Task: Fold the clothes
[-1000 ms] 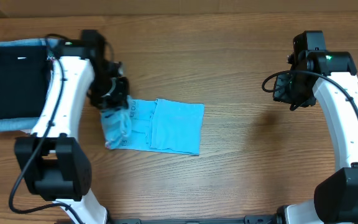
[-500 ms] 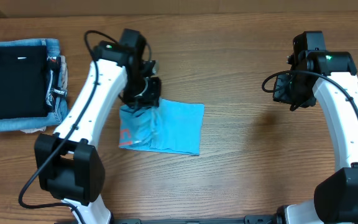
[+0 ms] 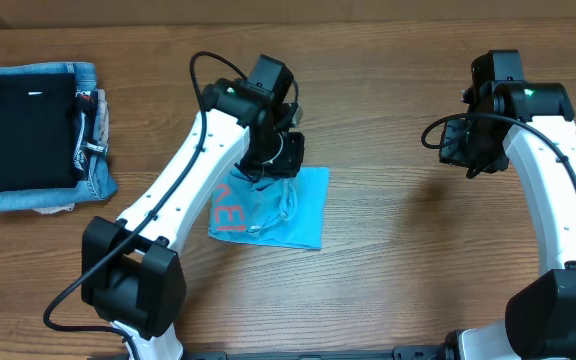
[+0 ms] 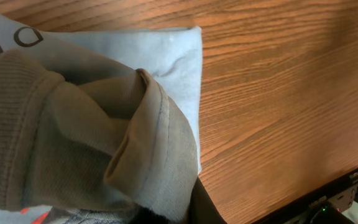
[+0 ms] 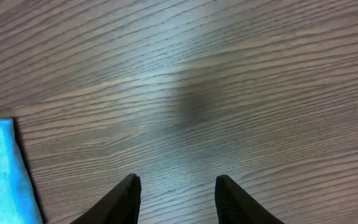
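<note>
Blue T-shirt (image 3: pixel 286 208) in mid of table (image 3: pixel 398 260), half folded, pink letters showing on its left part. Left gripper (image 3: pixel 271 172) pressed tight on a bunched-up edge of shirt, held over its top middle bit. Right gripper (image 5: pixel 176 194) far off to the right over bare wood, jaws spread, nothing btwn them.

Step in hand, prob.: pull the pinched edge over to the right side. Best to go slow & low, so the bottom layer stays put. Line up w/ the straight right edge, lay flat, then let go.

Overhead view: whole shirt shape, plus black garment (image 3: pixel 23 135) on denim-blue garment (image 3: pixel 93 180) at far left. Not seen from the wrists.

Left wrist view: close look at the lifted fold, ribbed band & flat bottom layer's edge on wood. Fingertips hidden there.

Right wrist view: only a thin blue strip of shirt at left.
</note>
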Controlling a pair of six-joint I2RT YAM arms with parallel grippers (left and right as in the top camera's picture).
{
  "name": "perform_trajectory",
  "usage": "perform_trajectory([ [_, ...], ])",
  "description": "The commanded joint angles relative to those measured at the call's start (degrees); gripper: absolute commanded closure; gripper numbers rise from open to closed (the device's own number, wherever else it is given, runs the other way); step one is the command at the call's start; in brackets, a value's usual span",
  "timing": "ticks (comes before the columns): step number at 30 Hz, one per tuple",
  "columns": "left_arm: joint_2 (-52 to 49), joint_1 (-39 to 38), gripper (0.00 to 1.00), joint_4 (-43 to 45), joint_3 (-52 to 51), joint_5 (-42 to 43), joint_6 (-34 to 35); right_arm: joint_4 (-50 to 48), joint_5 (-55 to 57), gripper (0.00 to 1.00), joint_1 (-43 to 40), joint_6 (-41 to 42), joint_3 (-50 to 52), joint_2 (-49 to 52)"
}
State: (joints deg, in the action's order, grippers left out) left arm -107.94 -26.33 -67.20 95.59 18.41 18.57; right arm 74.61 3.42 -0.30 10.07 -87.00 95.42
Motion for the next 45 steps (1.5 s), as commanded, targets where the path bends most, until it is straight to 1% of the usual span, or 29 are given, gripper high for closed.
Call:
perform_trajectory([
  [1, 0.90, -0.50, 0.92, 0.15, 0.90, -0.59, 1.18, 0.13, 0.37, 0.57, -0.11, -0.31, -0.39, 0.15],
  [8, 0.24, -1.66, 0.90, 0.92, 0.87, -0.48, 1.29, 0.33, 0.37, 0.57, -0.11, -0.31, -0.39, 0.15],
  [10, 0.17, -2.32, 0.87, 1.16, 0.87, -0.39, 1.42, 0.26, 0.37, 0.57, -0.11, -0.31, -0.39, 0.15],
  [11, 0.13, -2.69, 0.82, 1.18, 0.87, -0.44, 1.40, 0.26, 0.37, 0.57, -0.11, -0.31, -0.39, 0.15],
  [12, 0.04, -2.99, 0.68, 1.18, 0.85, -0.44, 1.40, 0.26, 0.37, 0.56, -0.11, -0.31, -0.39, 0.15],
  [13, -0.02, -3.30, 0.59, 1.22, 0.85, -0.42, 1.40, 0.26, 0.39, 0.56, -0.11, -0.31, -0.39, 0.15],
  [14, -0.09, -3.65, 0.55, 1.25, 0.85, -0.42, 1.40, 0.24, 0.39, 0.56, -0.11, -0.31, -0.39, 0.15],
  [15, -0.11, -3.98, 0.54, 1.22, 0.85, -0.50, 1.16, 0.09, 0.37, 0.56, -0.11, -0.31, -0.39, 0.15],
  [17, -0.04, -4.09, 0.56, 1.11, 0.90, -0.66, -0.02, 0.04, 0.37, 0.56, -0.11, -0.31, -0.39, 0.15],
  [18, -0.02, -3.98, 0.60, 0.90, 0.96, -0.72, -0.98, 0.09, 0.37, 0.56, -0.11, -0.31, -0.39, 0.15],
  [20, 0.24, -2.93, 0.62, -0.09, 1.11, -1.25, -1.90, 0.09, 0.28, 0.56, -0.11, -0.50, -0.39, 0.15],
  [24, 1.77, 2.34, 0.64, -3.52, 1.55, -5.05, -2.25, 0.07, -6.71, 0.56, 0.42, -6.60, -0.39, 0.15],
  [27, 3.28, 9.03, 0.63, -5.77, 1.68, -7.48, -2.27, -0.17, -12.02, 0.55, 2.38, -9.09, -0.39, 0.15],
  [32, 3.26, 20.59, 0.57, -6.19, 1.53, -8.24, -1.64, -2.84, -14.36, 0.47, 9.46, -9.07, -0.39, 0.17],
  [35, 2.80, 24.52, 0.57, -4.87, 0.48, -7.34, -1.70, -4.72, -16.90, 0.44, 14.73, -9.03, -0.39, 0.79],
  [40, 2.40, 25.20, 0.56, -1.77, -4.24, -6.80, -2.12, -7.10, -22.51, 0.44, 22.84, -8.37, 1.18, 3.63],
  [45, 2.38, 24.76, 0.56, 2.64, -11.47, -5.05, -2.21, -11.26, -22.58, 0.44, 29.38, -8.37, 2.40, 6.40],
])
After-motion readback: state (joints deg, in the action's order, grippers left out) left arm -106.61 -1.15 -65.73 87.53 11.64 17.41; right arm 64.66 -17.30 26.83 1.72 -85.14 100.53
